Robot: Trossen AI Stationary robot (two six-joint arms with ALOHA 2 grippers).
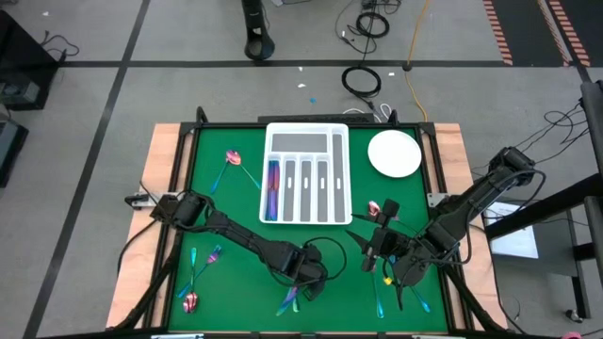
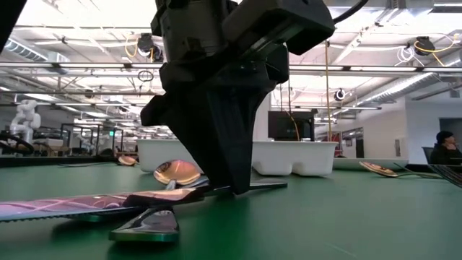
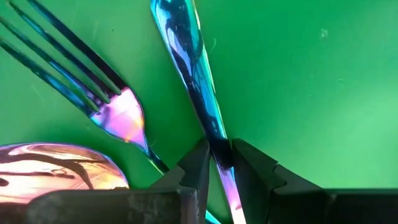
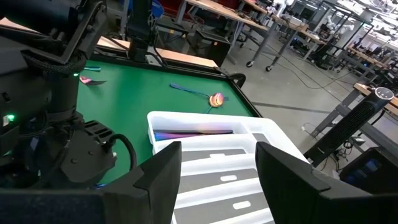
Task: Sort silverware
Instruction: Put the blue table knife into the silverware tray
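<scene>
where the left wrist view looks down on the green mat, we see our left gripper [image 3: 221, 165] pinching the slim iridescent handle [image 3: 198, 81] of one piece of silverware between its fingertips; which end it carries is cut off. beside it lie a fork [image 3: 93, 87] and the bowl of a spoon [image 3: 56, 168], also partly cropped. from above, this cluster sits at the near edge of the table [image 1: 203, 202], under the left gripper [image 1: 303, 275], with more pieces scattered on the near left [image 1: 200, 273], one spoon [image 1: 234, 160] left of the white tray [image 1: 306, 132], and others near the right arm. a few pieces already lie in the tray's leftmost slot [image 1: 272, 188]. we can read no writing or brand anywhere. our right gripper [image 4: 217, 168] hangs above the table just right of the tray, its fingers spread wide and holding nothing. the round plate [image 1: 394, 153] sits right of the tray. in the low view the left gripper [image 2: 234, 184] blocks much of the tray, and a person [image 2: 444, 148] is at the far right edge.
</scene>
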